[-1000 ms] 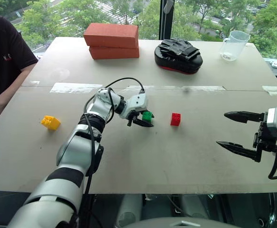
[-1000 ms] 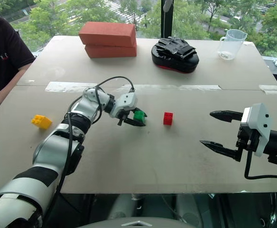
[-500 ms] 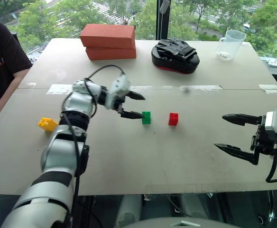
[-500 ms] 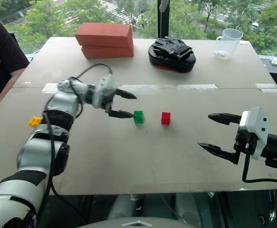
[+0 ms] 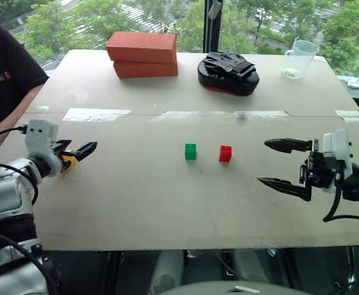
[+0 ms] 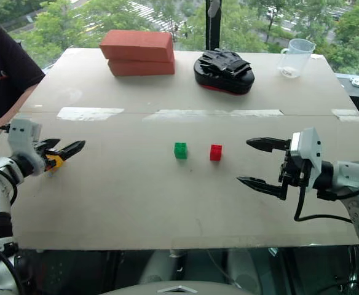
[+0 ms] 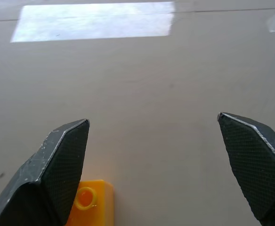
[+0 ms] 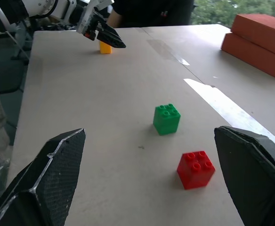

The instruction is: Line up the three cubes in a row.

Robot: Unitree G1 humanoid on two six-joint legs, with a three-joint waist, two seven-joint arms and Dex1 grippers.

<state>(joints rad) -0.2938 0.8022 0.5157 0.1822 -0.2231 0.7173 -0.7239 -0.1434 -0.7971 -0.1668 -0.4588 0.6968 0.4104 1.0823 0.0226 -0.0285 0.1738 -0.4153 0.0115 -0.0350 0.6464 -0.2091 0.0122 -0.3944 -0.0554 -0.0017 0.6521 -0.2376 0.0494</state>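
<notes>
Left gripper (image 5: 81,150) and right gripper (image 5: 276,165) both gape, apparently level.

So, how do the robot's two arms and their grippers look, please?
Both arms have silver-grey shells with black sections and a loose black cable near the wrist. Each ends in a white boxy wrist block: left gripper, right gripper. Every gripper has two long black fingers tapering to points, with a fine cross-hatched texture on the inner faces.
</notes>
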